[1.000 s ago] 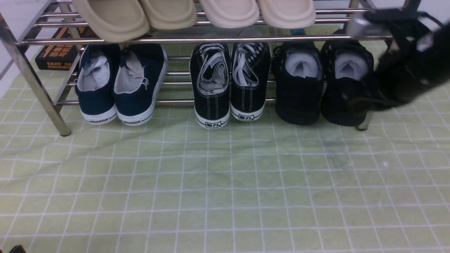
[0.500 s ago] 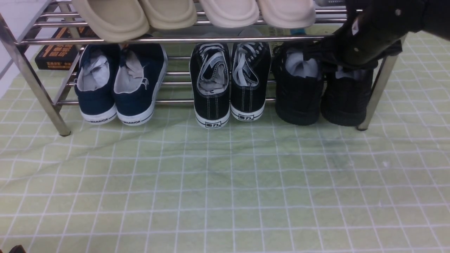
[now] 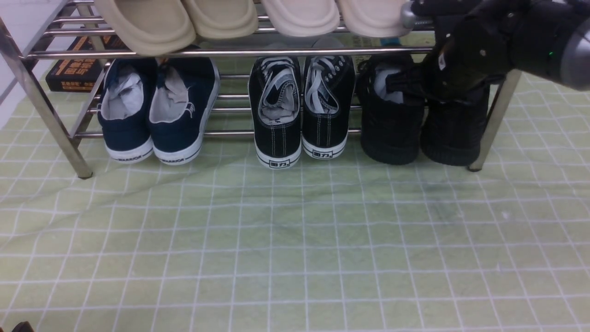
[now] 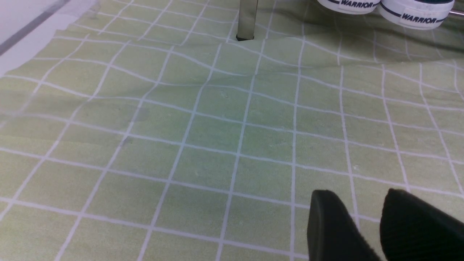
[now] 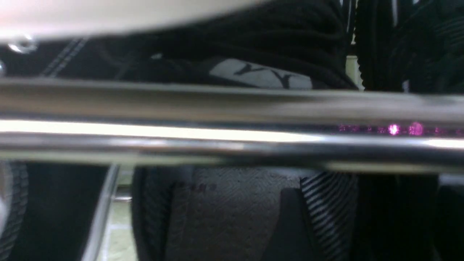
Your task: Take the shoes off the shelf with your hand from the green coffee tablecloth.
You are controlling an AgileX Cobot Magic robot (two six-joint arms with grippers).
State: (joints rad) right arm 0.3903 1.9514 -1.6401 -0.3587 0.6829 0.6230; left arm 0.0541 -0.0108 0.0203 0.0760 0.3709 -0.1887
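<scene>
The shoes, an all-black knit pair, stand at the right end of the shelf's (image 3: 230, 51) lower tier, one (image 3: 392, 133) beside the other (image 3: 454, 140). My right gripper (image 3: 415, 85) reaches in from the upper right under the top tier, open over their collars. One finger (image 3: 397, 85) lies across the left shoe's white stuffing. The arm hides the right shoe's opening. In the right wrist view a chrome tube (image 5: 232, 141) crosses close in front, with one dark finger (image 5: 290, 224) beside ribbed black knit (image 5: 326, 210). My left gripper (image 4: 357, 203) hangs open over the green coffee tablecloth (image 4: 217, 127), holding nothing.
A black canvas white-laced pair (image 3: 302, 115) and a navy pair (image 3: 156, 115) share the lower tier. Beige slippers (image 3: 221, 18) lie on the top tier. A dark book (image 3: 73, 69) lies behind. Slanted chrome legs (image 3: 493, 124) (image 3: 50, 124) stand on the cloth (image 3: 295, 240).
My right arm has swung leftwards from beside the shelf's right end to above the black shoes. Its jaws have spread apart. The shoes and the left gripper have not moved.
</scene>
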